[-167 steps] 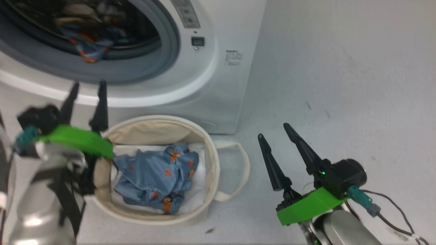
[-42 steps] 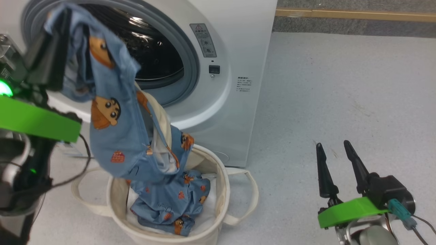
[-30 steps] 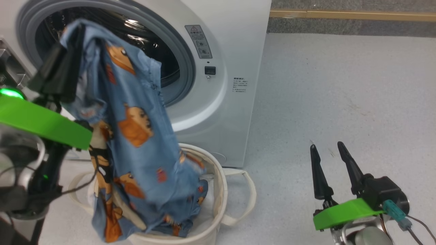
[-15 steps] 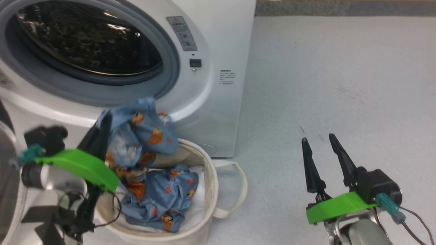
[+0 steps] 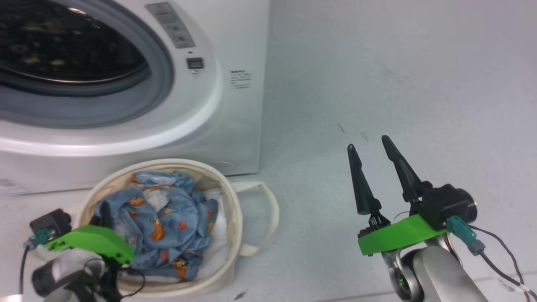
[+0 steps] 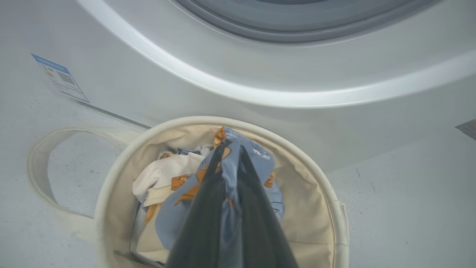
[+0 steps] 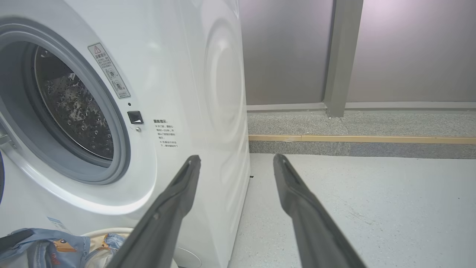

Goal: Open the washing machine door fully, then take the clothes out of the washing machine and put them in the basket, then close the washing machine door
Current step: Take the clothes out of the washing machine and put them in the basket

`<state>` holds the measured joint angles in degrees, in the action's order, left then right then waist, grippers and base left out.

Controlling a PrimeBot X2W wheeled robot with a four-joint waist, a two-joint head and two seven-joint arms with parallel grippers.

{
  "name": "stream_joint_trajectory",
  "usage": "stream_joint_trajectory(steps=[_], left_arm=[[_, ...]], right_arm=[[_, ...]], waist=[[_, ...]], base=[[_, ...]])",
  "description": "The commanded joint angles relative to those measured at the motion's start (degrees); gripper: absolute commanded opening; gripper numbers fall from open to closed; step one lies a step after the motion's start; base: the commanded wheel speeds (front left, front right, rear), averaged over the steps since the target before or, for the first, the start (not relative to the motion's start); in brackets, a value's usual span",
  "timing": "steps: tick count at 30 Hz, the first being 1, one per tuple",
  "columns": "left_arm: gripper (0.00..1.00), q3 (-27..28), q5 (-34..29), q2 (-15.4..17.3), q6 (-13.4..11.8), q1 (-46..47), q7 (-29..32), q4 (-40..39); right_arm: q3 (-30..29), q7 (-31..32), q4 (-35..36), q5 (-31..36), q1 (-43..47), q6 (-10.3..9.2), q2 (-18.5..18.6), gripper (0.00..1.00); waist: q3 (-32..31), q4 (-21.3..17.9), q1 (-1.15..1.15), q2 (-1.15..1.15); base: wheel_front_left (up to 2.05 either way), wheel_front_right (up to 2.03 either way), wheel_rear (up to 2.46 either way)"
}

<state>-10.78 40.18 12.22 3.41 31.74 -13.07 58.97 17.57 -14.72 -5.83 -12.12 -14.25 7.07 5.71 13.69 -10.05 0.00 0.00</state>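
Blue clothes within left claw

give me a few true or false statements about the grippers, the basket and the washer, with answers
1. The left gripper is shut on the clothes over the basket. True.
2. The right gripper holds a garment. False: its fingers are spread apart with nothing between them, above the floor.
3. The basket lies tipped on its side. False: it stands upright in front of the washing machine.
4. The washing machine's drum opening is uncovered. True.
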Motion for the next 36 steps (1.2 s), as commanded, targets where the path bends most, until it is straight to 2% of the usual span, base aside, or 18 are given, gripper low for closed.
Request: stream_joint_trajectory(steps=[1, 4, 9, 17, 19, 20, 21, 24, 27, 32, 36], left_arm=[[0.0, 2.0, 0.7, 0.5, 1.1, 2.3, -1.0, 1.5], [0.0, 2.2, 1.4, -0.7, 2.6, 3.9, -1.5, 6.0], [0.0, 2.0, 1.3, -1.7, 3.3, 5.7, -1.8, 10.6], [0.01, 1.8, 3.4, -5.1, 4.0, 7.5, -1.9, 12.1], [0.21, 1.2, 4.5, -6.3, 4.0, 7.7, -1.7, 11.4], [0.9, 0.6, 4.9, -6.7, 4.0, 7.9, -1.7, 10.7], [1.0, 0.2, 5.4, -7.0, 4.1, 7.9, -1.7, 9.9], [1.0, -1.9, 6.0, -7.2, 4.1, 7.8, -1.8, 7.8], [1.0, -3.9, 5.2, -5.8, 4.1, 7.6, -1.9, 5.0], [1.0, -3.8, 3.7, -4.1, 4.1, 5.9, -1.9, -0.2], [1.0, -3.6, 1.0, -3.0, 4.1, 3.2, -1.9, -7.6]], right_arm=[[1.3, -0.3, 1.9, 0.1, -1.3, 0.42, -0.4, 1.0], [1.4, -0.3, 2.1, 0.2, -1.7, 0.42, -0.4, 1.0], [1.2, -0.3, 2.5, 0.3, -2.3, 0.42, -0.3, 1.0], [1.4, -0.3, 2.6, 0.6, -2.9, 0.42, -0.4, 1.0], [1.5, -0.3, 2.6, 0.6, -3.1, 0.42, -0.4, 1.0], [1.6, -0.3, 2.6, 0.6, -3.3, 0.42, -0.4, 1.0], [1.6, -0.3, 2.6, 0.6, -3.4, 0.42, -0.3, 1.0], [1.6, -0.3, 2.5, 0.6, -3.6, 0.42, -0.2, 1.0], [1.6, -0.3, 2.4, 0.5, -3.5, 0.42, -0.4, 1.0], [1.5, -0.3, 1.7, 0.1, -3.1, 0.42, -0.6, 1.0], [0.9, -0.3, 0.9, -0.2, -2.3, 0.42, -0.6, 1.0]], waist=[[1.5, -1.7, 0.0, 0.0], [2.7, -2.9, 0.0, 0.0], [4.7, -4.1, 0.0, 0.0], [6.6, -3.0, 0.0, 0.0], [6.8, -2.4, 0.0, 0.0], [6.8, -2.1, 0.0, 0.0], [6.8, -1.8, 0.0, 0.0], [6.5, -0.9, 0.0, 0.0], [5.9, 0.0, 0.0, 0.0], [4.5, 1.7, 0.0, 0.0], [2.8, 3.7, 0.0, 0.0]], base=[[0.0, 0.0, 0.0], [0.0, 0.0, 0.0], [0.0, 0.0, 0.0], [0.0, 0.0, 0.0], [0.0, 0.0, 0.0], [0.0, 0.0, 0.0], [0.0, 0.0, 0.0], [0.0, 0.0, 0.0], [0.0, 0.0, 0.0], [0.0, 0.0, 0.0], [0.0, 0.0, 0.0]])
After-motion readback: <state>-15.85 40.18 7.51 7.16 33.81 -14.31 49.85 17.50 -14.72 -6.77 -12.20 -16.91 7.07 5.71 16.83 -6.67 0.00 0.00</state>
